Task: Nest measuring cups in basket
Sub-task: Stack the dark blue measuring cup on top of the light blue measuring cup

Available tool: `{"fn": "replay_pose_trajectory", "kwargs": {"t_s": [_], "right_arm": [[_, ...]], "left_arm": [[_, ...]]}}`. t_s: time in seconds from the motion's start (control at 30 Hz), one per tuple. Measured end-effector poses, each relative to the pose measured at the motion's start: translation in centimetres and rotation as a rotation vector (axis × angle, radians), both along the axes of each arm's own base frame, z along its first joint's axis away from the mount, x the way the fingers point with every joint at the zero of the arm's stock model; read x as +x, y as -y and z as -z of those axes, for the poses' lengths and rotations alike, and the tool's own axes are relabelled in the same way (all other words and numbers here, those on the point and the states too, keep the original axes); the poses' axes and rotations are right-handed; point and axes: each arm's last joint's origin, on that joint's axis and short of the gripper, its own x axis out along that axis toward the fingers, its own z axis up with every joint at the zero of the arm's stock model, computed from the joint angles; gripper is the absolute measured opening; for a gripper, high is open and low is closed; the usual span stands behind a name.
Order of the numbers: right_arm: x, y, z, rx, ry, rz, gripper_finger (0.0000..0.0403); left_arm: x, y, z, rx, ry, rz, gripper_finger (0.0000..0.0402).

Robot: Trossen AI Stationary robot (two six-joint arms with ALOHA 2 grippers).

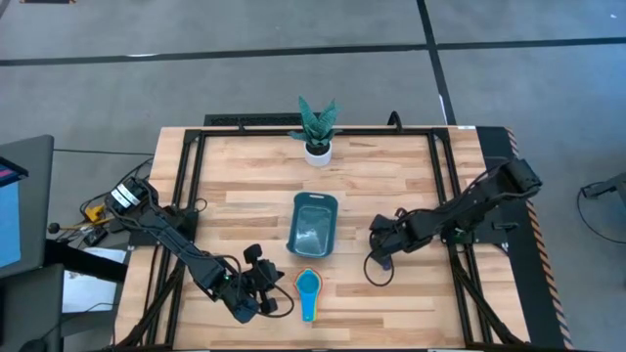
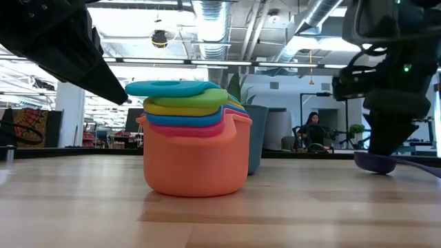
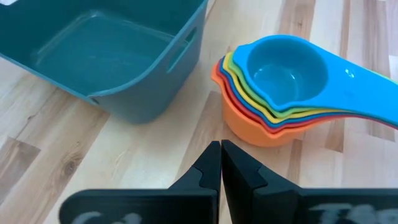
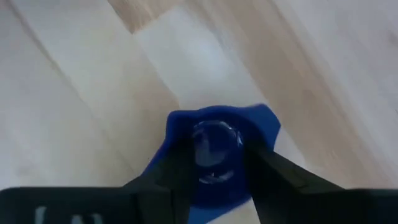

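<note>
Several measuring cups are nested in a stack (image 3: 273,93), orange at the bottom and light blue on top. The stack stands on the table in front of the teal basket (image 1: 313,225), its handles toward the near edge. My left gripper (image 3: 221,148) is shut and points at the stack, with a strip of bare wood between them. A dark blue cup (image 4: 217,155) lies on the table to the right of the basket. My right gripper (image 4: 217,174) is open and points down over it, a finger on each side of the bowl. My right gripper comes at the dark blue cup from above with its fingers (image 4: 180,174) astride the bowl. The fingers overlap the cup's edges in the wrist view, so I cannot tell whether they touch it. The cup rests on the table (image 2: 375,163).
A small white pot with a green plant (image 1: 317,150) stands at the far edge, behind the basket. The basket (image 3: 106,56) holds nothing. Bare wood lies between the basket and my right arm and along the near edge.
</note>
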Motion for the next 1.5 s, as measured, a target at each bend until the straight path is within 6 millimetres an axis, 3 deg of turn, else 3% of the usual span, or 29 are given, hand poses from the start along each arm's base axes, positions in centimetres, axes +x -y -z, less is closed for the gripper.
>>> {"fn": "replay_pose_trajectory", "kwargs": {"t_s": [0.17,0.33,0.43,0.73,0.87,1.1,1.37,1.5], "right_arm": [[0.2,-0.1,0.8,-0.022,-0.032,-0.005,0.0145],[0.1,-0.1,0.1,0.016,0.009,-0.004,0.0064],[0.6,-0.6,-1.4,0.059,0.119,-0.01,0.0014],[3.8,-3.9,-6.0,0.122,0.39,-0.144,0.0006],[4.2,-4.5,-7.6,0.03,0.34,-0.218,0.0022],[3.1,-1.8,-7.3,-0.121,0.074,-0.236,0.0081],[3.2,1.4,-5.3,0.002,-0.03,-0.336,0.0165],[3.4,2.3,-4.6,0.018,-0.007,-0.374,0.0187]], "left_arm": [[0.1,-0.1,0.0,0.003,-0.001,-0.002,0.0],[0.3,-0.3,0.0,0.006,-0.004,-0.005,0.0],[0.4,-0.6,0.0,-0.001,-0.008,-0.009,0.0],[0.9,-1.0,-0.1,-0.02,0.001,-0.032,0.0],[0.9,-1.1,0.0,-0.016,-0.006,-0.033,0.0],[0.8,-1.1,0.1,0.0,-0.021,-0.027,0.0],[0.6,-1.3,0.4,0.038,-0.054,-0.019,0.0],[0.6,-1.3,0.5,0.043,-0.063,-0.019,0.0]]}}
